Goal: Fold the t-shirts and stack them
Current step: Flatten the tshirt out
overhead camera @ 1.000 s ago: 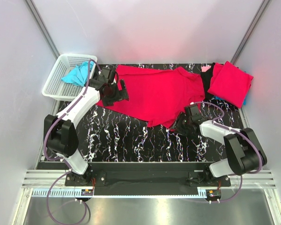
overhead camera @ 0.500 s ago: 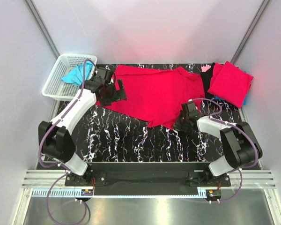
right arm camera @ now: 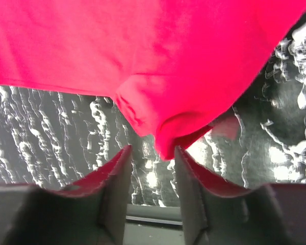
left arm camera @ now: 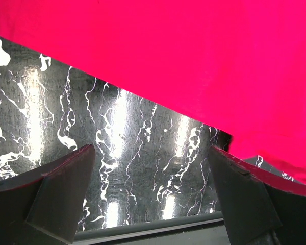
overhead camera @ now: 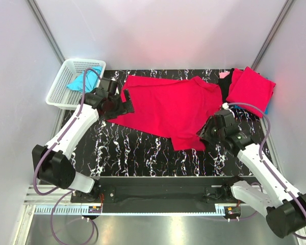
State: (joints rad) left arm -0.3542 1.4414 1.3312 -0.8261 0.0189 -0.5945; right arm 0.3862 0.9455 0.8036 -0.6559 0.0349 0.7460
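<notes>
Cloth: red t-shirt (overhead camera: 168, 104) spread on table (overhead camera: 132, 148) | left gripper (left arm camera: 150, 153): jaws wide, empty, at shirt's edge | right gripper (right arm camera: 153, 150): jaws half apart, shirt corner at their tips

No legible text, no labels or brand marks, no numbers or signs anywhere in view

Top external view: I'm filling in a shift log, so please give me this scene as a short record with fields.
spread shirt: crimson, unfolded, lying on the table
folded shirt: crimson, at the far right corner
basket: white lattice, far left, turquoise shirt inside
left gripper: open, at the spread shirt's left edge, holding nothing
right gripper: open, a bunched shirt corner just beyond its fingertips
</notes>
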